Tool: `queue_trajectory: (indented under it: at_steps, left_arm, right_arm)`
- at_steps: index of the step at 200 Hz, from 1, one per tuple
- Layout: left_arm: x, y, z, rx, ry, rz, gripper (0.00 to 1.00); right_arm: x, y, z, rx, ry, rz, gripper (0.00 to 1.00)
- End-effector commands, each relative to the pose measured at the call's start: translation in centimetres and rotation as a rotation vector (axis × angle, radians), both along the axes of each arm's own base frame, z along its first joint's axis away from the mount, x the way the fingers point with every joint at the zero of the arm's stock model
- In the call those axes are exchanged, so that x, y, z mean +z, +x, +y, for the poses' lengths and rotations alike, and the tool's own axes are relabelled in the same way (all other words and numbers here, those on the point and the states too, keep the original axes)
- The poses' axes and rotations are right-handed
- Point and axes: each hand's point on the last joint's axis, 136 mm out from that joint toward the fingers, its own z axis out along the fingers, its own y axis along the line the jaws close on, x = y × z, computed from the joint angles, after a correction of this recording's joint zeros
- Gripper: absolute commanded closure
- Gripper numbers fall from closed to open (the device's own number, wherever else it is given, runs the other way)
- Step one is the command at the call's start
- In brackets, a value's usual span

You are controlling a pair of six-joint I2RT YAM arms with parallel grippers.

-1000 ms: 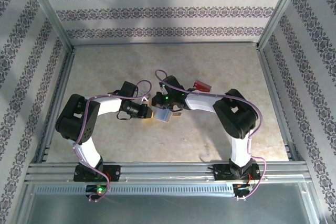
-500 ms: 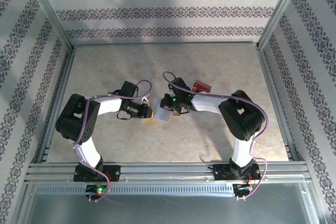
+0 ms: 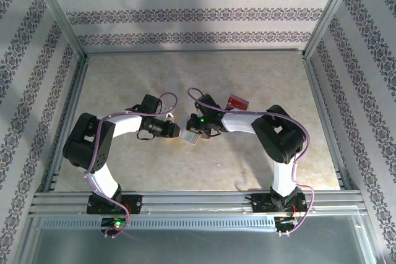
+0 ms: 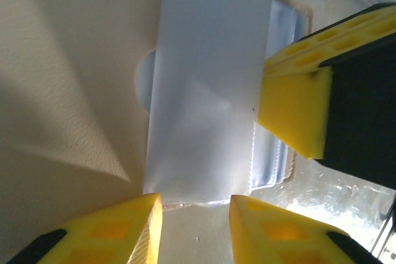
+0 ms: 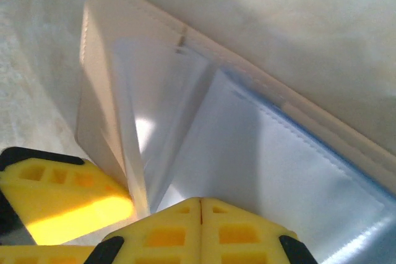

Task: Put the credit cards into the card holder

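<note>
Against the top view of a second ago: the card holder (image 3: 190,136) shows as a narrower pale patch between the two wrists, where before it spread wider towards the right arm. The right gripper (image 3: 198,130) sits about where it was a second ago, having swung slightly away and come back in between. The left gripper (image 4: 192,205) faces it from the other side, and the left arm's elbow has drifted a little outward. State now: left jaws spread, a clear gap between the yellow fingers (image 4: 99,233). The lower edge of a clear bluish sleeve (image 4: 210,78) lies just ahead of that gap, and the corner of one fingertip is at the sleeve's edge; nothing is pinched. The tan cover lies open beyond and to one side of these jaws. One yellow finger of the right gripper comes in from the side and touches the sleeve's stitched edge. Right jaws pressed together, tips meeting on a single seam line, butted against the base of the sleeves. Cannot tell whether a thin leaf is nipped between them. Beside them, in the right wrist view, a finger of the left gripper rests just off the holder's tan edge. Surroundings: one red credit card (image 3: 237,102) lies on the desk (image 3: 185,72) behind the right gripper, beside the right forearm and well apart from the holder. The right forearm and its purple cable (image 3: 193,94) lie between the card and the holder. Patterned walls (image 3: 198,13) enclose the desk on three sides.
</note>
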Motion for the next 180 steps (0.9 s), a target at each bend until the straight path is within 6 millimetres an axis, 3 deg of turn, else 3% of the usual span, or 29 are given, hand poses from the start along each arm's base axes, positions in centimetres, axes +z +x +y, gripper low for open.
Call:
queue_trajectory:
  at_steps: [1, 20, 88, 116, 147, 180]
  left_arm:
    - [3.8, 1.3, 1.0, 0.025, 0.017, -0.118, 0.63]
    - [5.8, 1.5, 1.6, 0.025, 0.009, -0.191, 0.61]
    - [8.2, 3.4, 4.9, 0.117, 0.012, -0.247, 0.58]
    - [8.0, 4.0, 5.6, 0.14, 0.03, -0.25, 0.58]
    - [7.5, 4.3, 5.9, 0.133, 0.062, -0.248, 0.58]
    - [7.1, 4.5, 6.1, 0.119, 0.088, -0.251, 0.58]
  right_arm:
    - [1.3, 0.2, 1.9, 0.042, 0.038, -0.026, 0.99]
    - [1.5, 0.6, 2.4, 0.05, 0.042, -0.031, 0.99]
    - [1.4, 2.3, 5.3, 0.087, 0.059, -0.024, 0.99]
    - [-0.3, 3.0, 6.2, 0.097, 0.048, 0.005, 0.99]
    - [-2.1, 2.3, 6.3, 0.114, 0.015, 0.033, 0.99]
    - [-2.1, 1.2, 5.4, 0.111, 0.003, 0.04, 0.99]
